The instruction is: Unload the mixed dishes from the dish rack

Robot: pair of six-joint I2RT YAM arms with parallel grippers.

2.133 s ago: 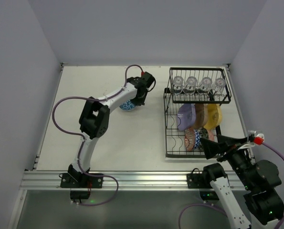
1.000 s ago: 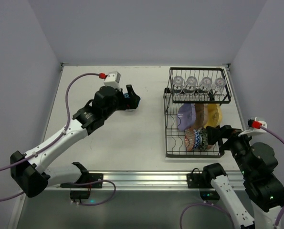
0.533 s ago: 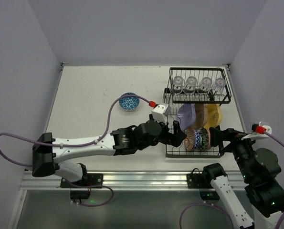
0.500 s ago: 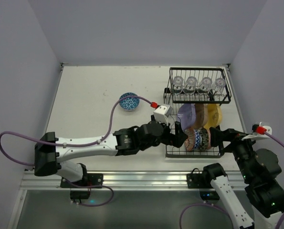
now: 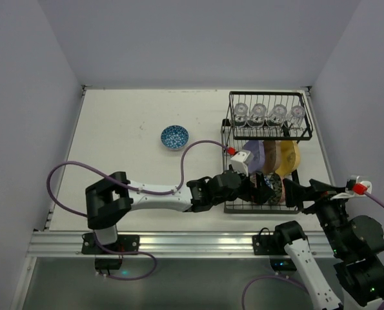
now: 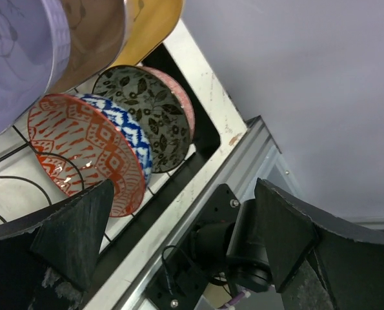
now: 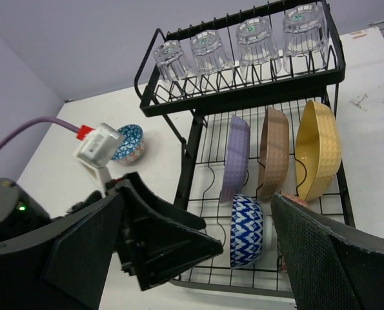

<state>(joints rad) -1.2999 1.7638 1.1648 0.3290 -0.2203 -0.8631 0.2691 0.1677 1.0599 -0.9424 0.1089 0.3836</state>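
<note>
The white table (image 5: 133, 168) carries the black wire dish rack (image 5: 269, 137) at its right side, two tiers high and loaded.

My left arm (image 5: 159, 189) stretches low across the near edge of the table to the rack's lower tier. There my left pincer (image 5: 259, 187) stands with its jaws spread wide and nothing between them, facing the standing bowls. I cannot tell whether a finger touches one.

My right pincer (image 5: 295, 194) hovers at the rack's near right corner, jaws likewise wide apart and empty.

On the lower tier three rounded-square plates stand on edge in the slot wires: the lavender plate (image 7: 237, 158) on the left, the brown plate (image 7: 273, 152) in the middle and the yellow plate (image 7: 317, 148) on the right.

Nearer me, in front of the plates, small bowls stand on edge in a row. The red-and-blue bowl (image 6: 82, 145) comes first, the dark leaf-patterned bowl (image 6: 146, 113) just behind it, and a pink bowl (image 6: 185, 110) behind that.

One blue bowl (image 5: 174, 136) sits on the table, well apart from the rack to its left.

Four clear glasses (image 7: 240, 39) stand upside down in a row on the raised upper shelf.
</note>
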